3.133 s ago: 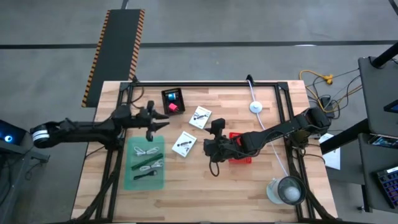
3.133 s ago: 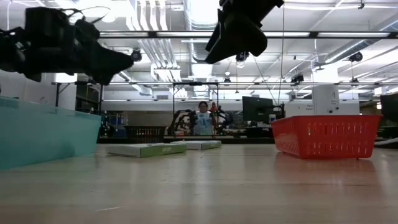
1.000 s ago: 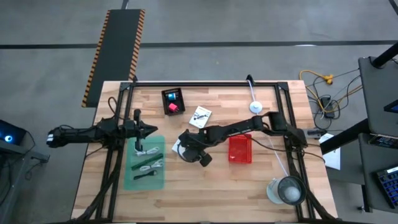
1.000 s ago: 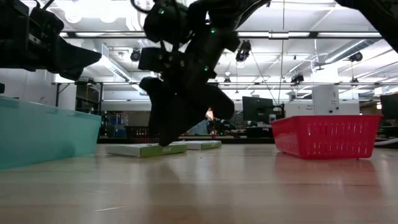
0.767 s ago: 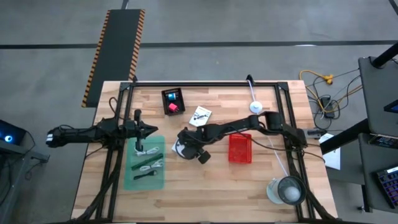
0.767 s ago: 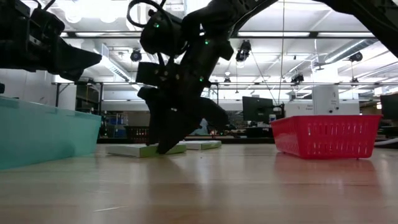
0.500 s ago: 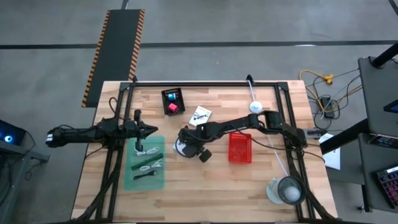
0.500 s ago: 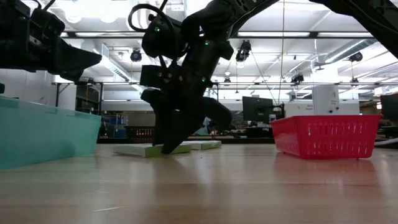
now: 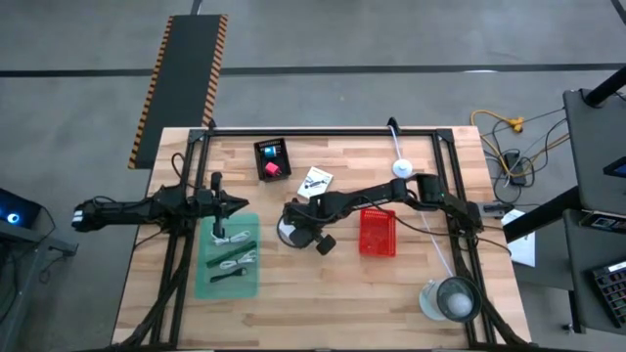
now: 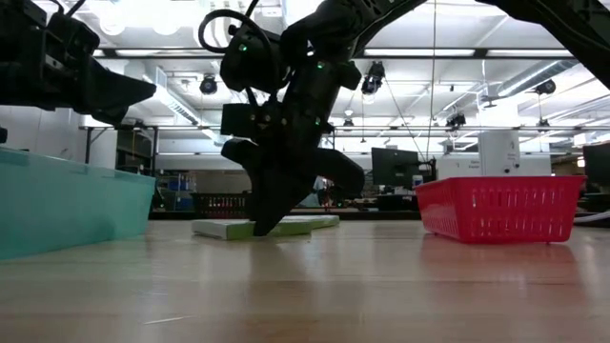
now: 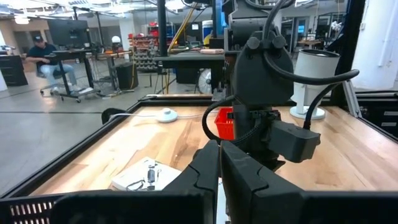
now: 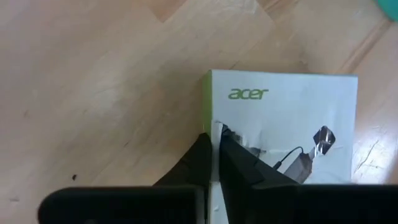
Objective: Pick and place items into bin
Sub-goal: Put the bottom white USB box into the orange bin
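Note:
My right gripper [image 9: 287, 232] [image 12: 212, 134] is shut, its tips down on a white printed packet [image 12: 286, 124] with a green side [image 10: 224, 229] that lies flat on the table's middle. A second white packet [image 9: 315, 182] lies flat farther back. A red cube [image 9: 271, 168] and a blue one [image 9: 269, 152] sit in a black tray. My left gripper [image 9: 230, 202] [image 11: 219, 155] is shut on nothing above the far end of the green bin [image 9: 227, 256], which holds cable pieces and a green stick. My right gripper rests its shut fingertips [image 12: 202, 146] on the packet's top face, right at the green long edge [image 12: 206, 109]. The fingers come from above, slanting down from the table's right. The packet lies flat on the table; whether anything sits between the fingers I cannot tell.
A red basket [image 9: 378, 233] stands just right of my right gripper. A white lamp with a round shade [image 9: 452, 298] stands near the front right corner. A white round puck with a cable [image 9: 402, 168] lies at the back right. A black frame runs round the table.
My right gripper has shut after its tips came down at the packet's green edge. The packet has slid a little along the table toward the right edge, staying flat.

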